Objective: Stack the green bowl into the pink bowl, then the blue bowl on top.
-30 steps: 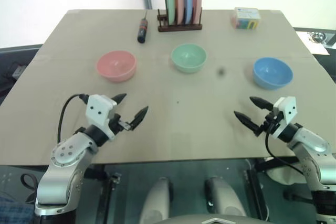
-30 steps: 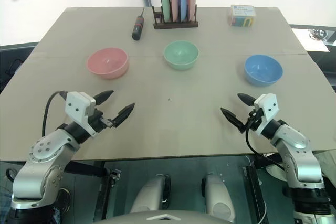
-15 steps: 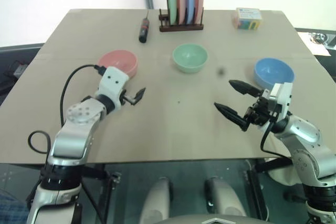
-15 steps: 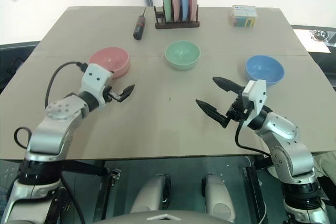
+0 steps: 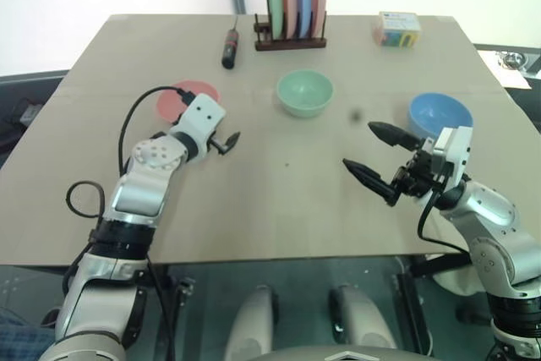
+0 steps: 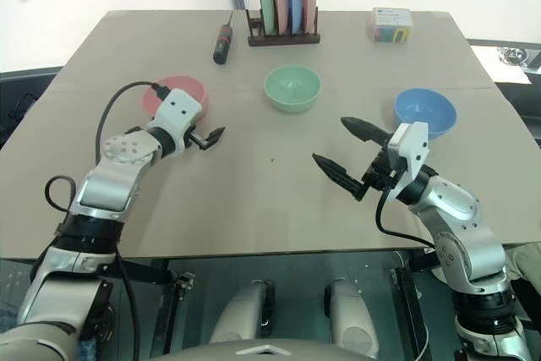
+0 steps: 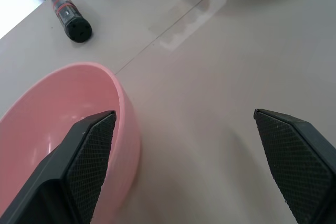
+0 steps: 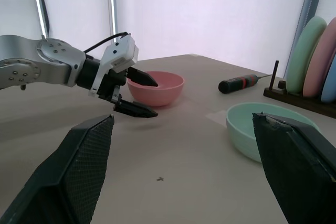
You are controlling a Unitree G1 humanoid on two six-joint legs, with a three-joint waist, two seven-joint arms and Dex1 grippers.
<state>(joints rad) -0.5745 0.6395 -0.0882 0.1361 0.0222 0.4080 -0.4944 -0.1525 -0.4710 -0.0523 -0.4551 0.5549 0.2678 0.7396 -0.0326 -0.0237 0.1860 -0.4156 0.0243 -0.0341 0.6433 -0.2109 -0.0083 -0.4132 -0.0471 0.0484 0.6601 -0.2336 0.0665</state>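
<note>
Nothing is stacked yet: the three bowls sit apart across the table point(image 5: 76, 209), the pink bowl point(image 6: 161, 95) on the robot's left, the green bowl point(image 5: 304, 93) in the middle, the blue bowl point(image 5: 439, 114) on the right. The left gripper point(image 6: 207, 128) hangs just beside the pink bowl with its jaws spread wide and the bowl's near wall between them, not yet gripped; in the left wrist view one finger point(image 7: 86, 150) is right over the pink rim, the other out over bare table. That's the first worry: the pink bowl is the base of the stack, and a light plastic bowl nudged by a fingertip would likely skate or tip, so any further push on that side could shove the target out of place. The right gripper point(image 5: 372, 151) is also wide open and empty, raised over the open table between the green and blue bowls, pointing across toward the left gripper and the pink bowl; the green one sits off to the right, partly behind the right finger, in the right wrist view. The second risk, then, is the pick itself: a smooth, curved wall gives two thin fingers little to bite, and a pinch low on the rim might squirt the bowl away toward the plate rack point(image 5: 290, 40) or the screwdriver point(image 5: 229, 46) behind it. And with both arms converging on the middle of the table, a carry from green to pink looks likely to cross the left arm's space, so a collision is the third thing to watch.
</note>
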